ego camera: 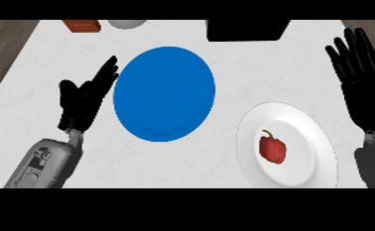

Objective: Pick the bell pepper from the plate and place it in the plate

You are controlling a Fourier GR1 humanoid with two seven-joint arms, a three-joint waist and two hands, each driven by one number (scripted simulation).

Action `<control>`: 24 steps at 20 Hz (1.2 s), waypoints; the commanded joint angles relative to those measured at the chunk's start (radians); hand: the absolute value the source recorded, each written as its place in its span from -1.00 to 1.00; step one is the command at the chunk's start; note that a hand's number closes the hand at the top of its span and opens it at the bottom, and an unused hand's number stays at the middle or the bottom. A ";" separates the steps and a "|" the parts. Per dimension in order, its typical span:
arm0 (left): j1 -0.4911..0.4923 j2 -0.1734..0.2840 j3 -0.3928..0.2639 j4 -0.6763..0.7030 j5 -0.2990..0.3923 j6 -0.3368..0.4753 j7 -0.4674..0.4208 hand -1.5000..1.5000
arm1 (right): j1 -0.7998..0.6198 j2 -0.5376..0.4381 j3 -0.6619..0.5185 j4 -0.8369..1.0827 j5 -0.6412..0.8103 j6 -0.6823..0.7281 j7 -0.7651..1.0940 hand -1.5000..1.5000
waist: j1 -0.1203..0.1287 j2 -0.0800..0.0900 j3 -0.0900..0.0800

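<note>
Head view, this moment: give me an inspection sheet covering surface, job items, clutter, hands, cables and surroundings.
Surface: white speckled counter top, no spills seen.
Job items: red bell pepper with green stem lies on the round white plate at right; round blue plate in the centre holds nothing.
Clutter: red-orange box, grey rounded object and black block along the far edge.
Hands: left hand open beside the blue plate's left rim; right hand open, right of the white plate. Neither touches the pepper.
Cables: nothing seen.
Surroundings: brown wooden floor past the counter's left edge.
</note>
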 commanded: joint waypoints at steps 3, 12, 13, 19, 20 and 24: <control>0.086 -0.044 0.023 0.041 0.001 0.064 0.027 0.00 | -0.003 -0.134 -0.046 -0.107 0.165 -0.082 0.032 1.00 | 0.012 0.013 -0.003; 0.279 -0.110 0.044 0.064 0.082 0.050 -0.047 0.00 | 0.283 -0.190 -0.162 -0.182 0.609 -0.440 -0.060 -1.00 | -0.018 0.008 -0.001; 0.282 -0.097 0.033 0.013 0.067 0.060 -0.011 0.00 | 0.341 -0.153 -0.153 -0.269 0.617 -0.460 -0.064 -1.00 | -0.012 0.006 -0.001; 0.274 -0.112 0.032 0.020 0.039 0.048 -0.004 0.00 | 0.601 -0.097 -0.111 -0.485 0.708 -0.404 -0.099 -1.00 | -0.003 0.012 -0.001; 0.355 -0.093 0.048 -0.021 0.076 0.008 -0.037 0.00 | 0.588 -0.125 -0.102 -0.508 0.740 -0.383 -0.023 -1.00 | 0.007 0.012 -0.002; 0.302 -0.094 0.041 -0.023 0.063 0.025 0.004 0.00 | 0.671 -0.248 -0.045 -0.506 0.858 -0.252 0.132 -1.00 | 0.006 0.015 -0.004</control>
